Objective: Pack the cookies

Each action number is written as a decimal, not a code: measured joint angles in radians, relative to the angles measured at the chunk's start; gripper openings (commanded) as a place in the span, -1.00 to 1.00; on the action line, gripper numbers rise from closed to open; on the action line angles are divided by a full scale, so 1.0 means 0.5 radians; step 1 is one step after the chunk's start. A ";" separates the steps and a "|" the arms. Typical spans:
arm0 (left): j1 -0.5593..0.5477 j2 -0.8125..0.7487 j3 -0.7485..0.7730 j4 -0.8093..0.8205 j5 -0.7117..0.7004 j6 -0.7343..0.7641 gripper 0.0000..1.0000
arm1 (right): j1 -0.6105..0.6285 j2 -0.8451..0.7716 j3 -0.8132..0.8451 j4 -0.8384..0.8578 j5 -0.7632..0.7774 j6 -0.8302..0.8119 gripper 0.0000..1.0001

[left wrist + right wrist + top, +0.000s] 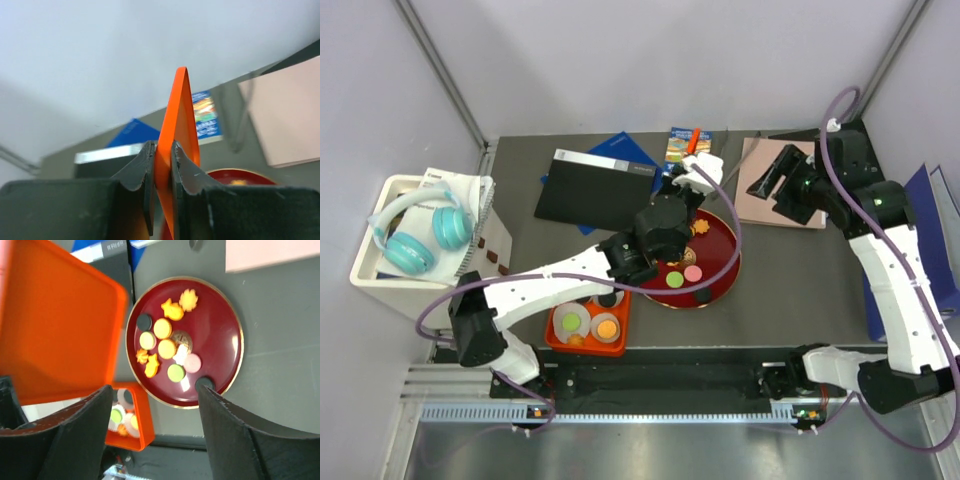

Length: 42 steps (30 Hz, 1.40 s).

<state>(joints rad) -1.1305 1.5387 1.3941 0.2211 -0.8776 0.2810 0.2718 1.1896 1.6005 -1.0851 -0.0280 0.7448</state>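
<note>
My left gripper (692, 152) (162, 148) is shut on the edge of a flat orange lid (183, 107) and holds it upright, high above the table's back middle. The lid fills the upper left of the right wrist view (55, 325). Several cookies (167, 347) lie on a round dark red plate (724, 268) (225, 335): yellow, green, pink and black discs and orange flower shapes. An orange box (588, 322) (143, 432) near the front holds white paper cups with a few cookies in them. My right gripper (767, 172) (154, 390) is open and empty, high up to the right of the plate.
A black notebook (595, 187), a blue folder (620, 150) and a small booklet (684, 142) lie at the back. A pink pad (775, 205) lies back right under my right arm. A white box with turquoise headphones (415, 235) stands at the left.
</note>
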 measured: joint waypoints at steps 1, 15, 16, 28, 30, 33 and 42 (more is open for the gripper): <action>-0.009 0.015 -0.006 0.075 -0.039 0.137 -1.00 | -0.017 0.018 -0.014 0.000 -0.027 0.009 0.43; -0.251 0.497 -0.669 1.811 -0.336 2.549 -1.00 | -0.104 0.272 -0.038 0.285 -0.490 0.082 0.58; -0.258 0.500 -0.683 1.881 -0.335 2.653 -1.00 | -0.105 0.281 -0.049 0.314 -0.520 0.079 0.58; -0.375 0.652 -0.725 2.102 -0.319 3.114 -1.00 | -0.105 0.405 -0.389 0.712 -0.871 0.052 0.60; -0.386 0.655 -0.725 2.107 -0.319 3.120 -1.00 | -0.105 0.407 -0.389 0.787 -0.909 0.052 0.60; -0.391 0.655 -0.725 2.118 -0.320 3.129 -1.00 | -0.105 0.430 -0.385 0.922 -0.981 0.056 0.60; -0.411 0.682 -0.724 2.125 -0.320 3.140 -1.00 | -0.087 0.663 -0.376 1.152 -1.204 0.085 0.51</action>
<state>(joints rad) -1.3361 1.8797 1.0321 1.2835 -1.0374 1.8507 0.2283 1.5211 1.4124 -0.5091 -0.6300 0.7876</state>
